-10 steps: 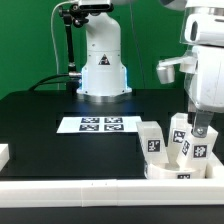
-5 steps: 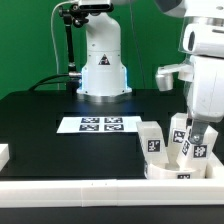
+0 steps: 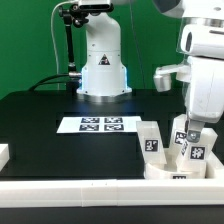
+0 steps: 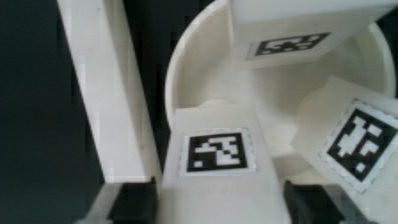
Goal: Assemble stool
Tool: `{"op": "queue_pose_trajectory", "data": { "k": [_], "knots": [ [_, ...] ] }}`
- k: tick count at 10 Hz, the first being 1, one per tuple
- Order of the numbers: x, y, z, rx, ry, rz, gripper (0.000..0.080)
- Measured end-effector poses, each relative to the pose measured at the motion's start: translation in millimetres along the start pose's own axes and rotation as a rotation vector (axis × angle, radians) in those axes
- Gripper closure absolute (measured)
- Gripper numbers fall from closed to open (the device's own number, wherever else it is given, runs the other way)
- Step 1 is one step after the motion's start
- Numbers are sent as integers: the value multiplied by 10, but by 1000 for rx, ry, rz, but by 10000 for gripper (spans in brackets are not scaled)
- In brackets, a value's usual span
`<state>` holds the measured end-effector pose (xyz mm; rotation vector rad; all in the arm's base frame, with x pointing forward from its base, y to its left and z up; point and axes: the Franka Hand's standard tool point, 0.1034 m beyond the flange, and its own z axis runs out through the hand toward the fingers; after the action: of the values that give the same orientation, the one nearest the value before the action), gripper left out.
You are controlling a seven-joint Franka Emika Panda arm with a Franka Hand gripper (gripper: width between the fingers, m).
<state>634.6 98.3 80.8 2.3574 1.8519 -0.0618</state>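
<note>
Gripping leg (image 3: 196, 146) from above, end effector (image 3: 198, 133) fingers clamped on it over seat disc (image 3: 160, 170) at exterior view's right. Leg tag not turned versus half second ago: screwing-in not yet under way, judged. Two other legs (image 3: 151, 139) stand close alongside, limiting clearance. Border rail (image 3: 70, 191) just beside disc. Marker board (image 3: 100, 125) mid-tabletop, well apart.

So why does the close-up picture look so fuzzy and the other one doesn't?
In the wrist view the camera sits very close, so the white stool parts and the marker tag look soft and blurred, with the bottom edge dark. In the exterior view the marker board looks sharper, and the gripper is small.
</note>
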Motion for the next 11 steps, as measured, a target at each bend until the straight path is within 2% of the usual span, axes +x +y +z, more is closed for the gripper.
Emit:
{"op": "queue_pose_trajectory", "data": {
  "k": [2,4,7,11],
  "knots": [
    [-30,-1,6,9,-4,38,459],
    [-103,-7,17,45,-21,234,459],
    [-175,30,23,52,-22,459,459],
    [-174,26,26,49,-31,760,459]
  ]
}}
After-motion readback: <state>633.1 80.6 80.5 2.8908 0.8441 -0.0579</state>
